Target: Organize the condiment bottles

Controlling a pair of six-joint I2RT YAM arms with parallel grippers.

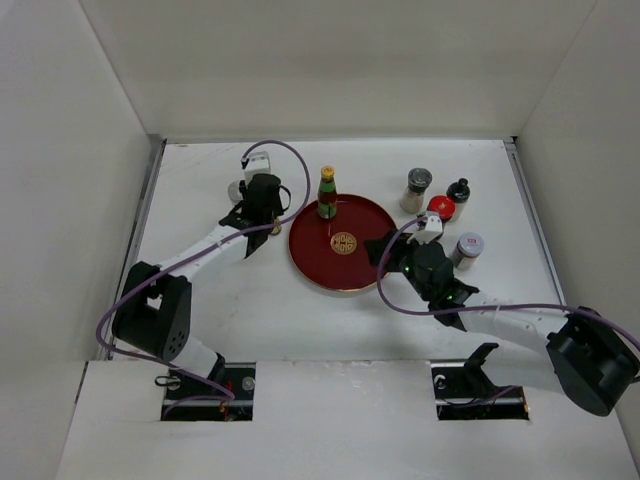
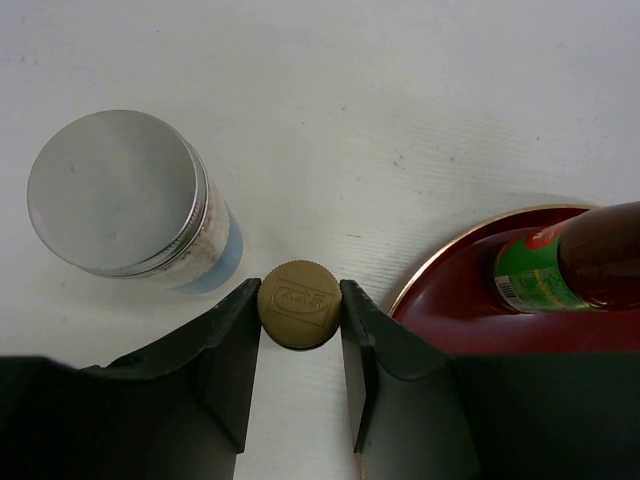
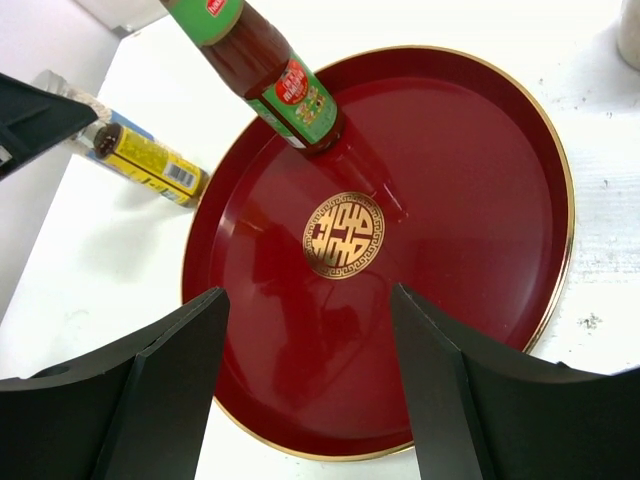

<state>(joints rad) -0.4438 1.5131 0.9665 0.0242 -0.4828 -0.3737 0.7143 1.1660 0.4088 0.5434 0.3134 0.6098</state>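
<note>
Left gripper is clamped on the cap of the yellow-label bottle. Both pads sit flush on the ribbed rim, with the cap centred between them. The bottle stands on the table just left of the red tray. The silver-lid jar is close beside it, on the side away from the tray. Right gripper hangs over the tray's right part, fingers wide, holding nothing. The brown sauce bottle is already on the tray at its far edge. The four capped jars are grouped on the table right of the tray.

Step in hand looks like moving the yellow-label bottle onto the tray.
- Grip is cap-only, so lift straight up and go slow. The body may swing.
- Clear the jar first, then the tray's raised rim, before going sideways.
- Land well apart from the brown bottle.
- Right arm is over the likely landing spot. Back it off or aim at the tray's left part.
- Open only once the base sits flat.
</note>
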